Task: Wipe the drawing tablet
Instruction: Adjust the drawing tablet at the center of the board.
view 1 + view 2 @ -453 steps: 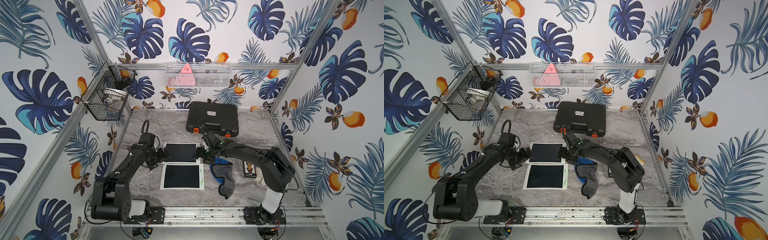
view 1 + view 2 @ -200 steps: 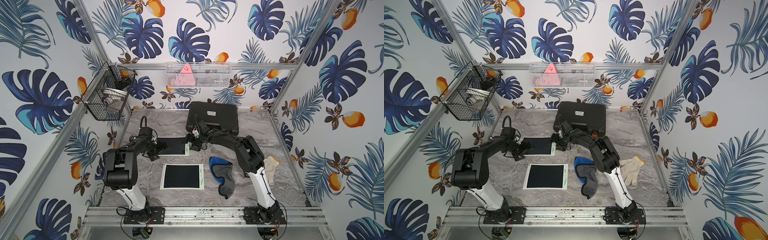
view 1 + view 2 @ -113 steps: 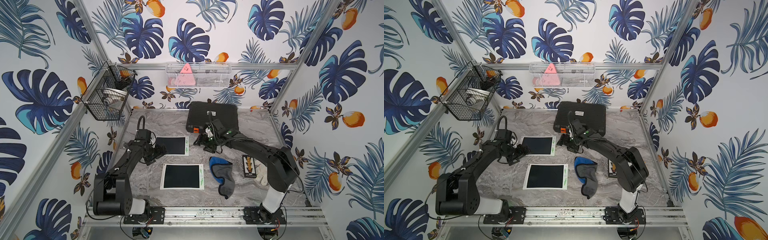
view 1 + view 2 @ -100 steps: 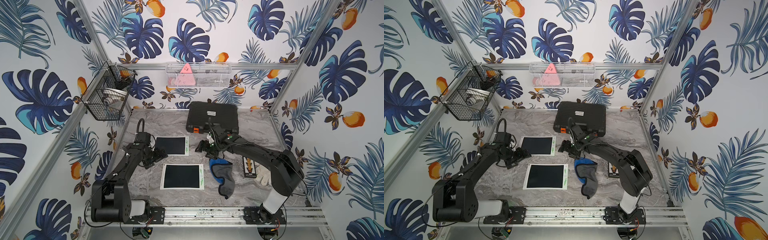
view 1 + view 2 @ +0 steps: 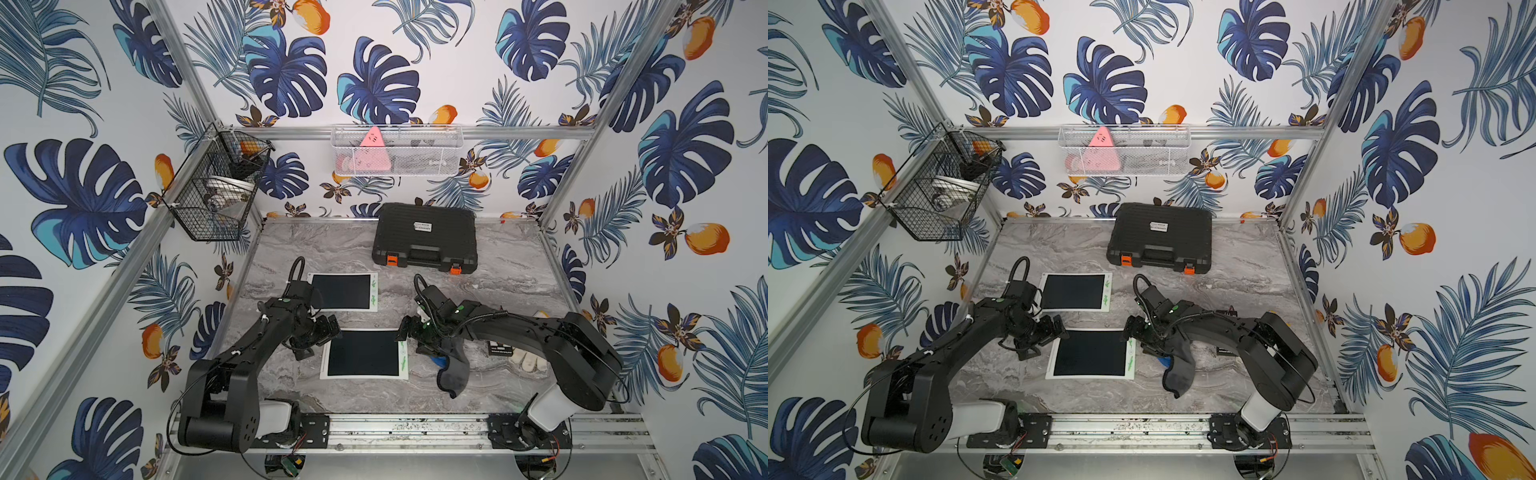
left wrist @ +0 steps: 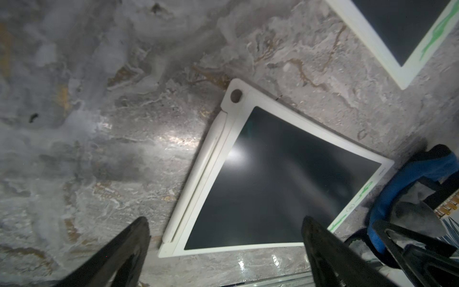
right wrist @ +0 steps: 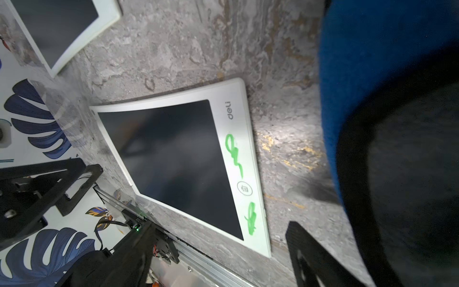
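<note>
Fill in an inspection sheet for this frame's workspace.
Surface: marble-pattern table, no spills seen.
Job's things: near tablet and far tablet lie flat, green scribbles on their bezels; blue-grey cloth crumpled beside the near tablet.
Clutter: closed black case at the back; white glove partly under the right arm.
Grippers: left gripper open, empty; right gripper open, by the cloth.
Cables: a black loop at each wrist.
Surroundings: black wire basket, white mesh basket on the walls.

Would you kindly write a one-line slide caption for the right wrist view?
Tablet with green scribbles on its border, flat on the marble table; blue cloth close by.
</note>
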Controlling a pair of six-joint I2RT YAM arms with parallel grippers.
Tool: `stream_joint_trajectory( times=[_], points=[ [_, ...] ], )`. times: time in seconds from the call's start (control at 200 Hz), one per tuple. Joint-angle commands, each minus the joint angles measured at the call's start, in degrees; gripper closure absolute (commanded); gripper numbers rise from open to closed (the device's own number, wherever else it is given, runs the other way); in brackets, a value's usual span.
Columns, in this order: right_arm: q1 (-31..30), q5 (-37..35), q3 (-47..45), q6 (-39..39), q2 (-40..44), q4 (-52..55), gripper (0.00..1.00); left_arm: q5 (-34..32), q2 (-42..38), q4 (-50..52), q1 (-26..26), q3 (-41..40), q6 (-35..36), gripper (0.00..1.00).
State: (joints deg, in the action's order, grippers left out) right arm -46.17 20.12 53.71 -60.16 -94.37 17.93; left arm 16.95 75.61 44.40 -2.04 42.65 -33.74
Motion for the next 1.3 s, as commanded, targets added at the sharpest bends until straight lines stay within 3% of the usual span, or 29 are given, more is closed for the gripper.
stream_joint_trajectory(
  times=[0.0,0.43,0.656,0.811,0.931,1.051,1.161,1.291],
  points=[
    [-0.45,0.58,-0.36,-2.56,-0.96,-3.30,0.14,-0.34,0.15,-1.32,-0.36,-0.42,-2.08,0.01],
    [0.18,1.94,2.69,-1.48,-6.07,-3.84,0.14,5.19,-1.51,-7.21,-2.92,-6.63,-7.11,0.01],
    [5.09,3.89,4.37,0.58,-7.32,-3.42,0.14,6.34,-1.10,-10.75,-7.12,-7.14,-11.30,0.01],
    [8.86,4.48,5.69,2.69,-6.88,-1.01,0.16,3.67,-0.29,-9.70,-9.12,-5.32,-11.54,0.01],
    [9.18,-2.11,8.30,6.36,-1.39,6.43,0.17,0.43,-1.69,-5.90,-9.20,-2.44,-9.44,0.01],
    [9.24,-14.27,9.78,6.04,7.03,17.95,0.18,-2.14,-3.75,-2.75,-9.74,0.64,-7.88,0.01],
    [9.32,-21.64,8.50,0.38,13.18,29.10,0.19,-3.58,-5.28,-0.90,-12.22,2.42,-7.24,0.01],
    [9.17,-21.24,2.34,-10.85,18.61,35.95,0.19,-3.58,-6.54,-1.18,-15.90,2.27,-8.11,0.01]
  ],
)
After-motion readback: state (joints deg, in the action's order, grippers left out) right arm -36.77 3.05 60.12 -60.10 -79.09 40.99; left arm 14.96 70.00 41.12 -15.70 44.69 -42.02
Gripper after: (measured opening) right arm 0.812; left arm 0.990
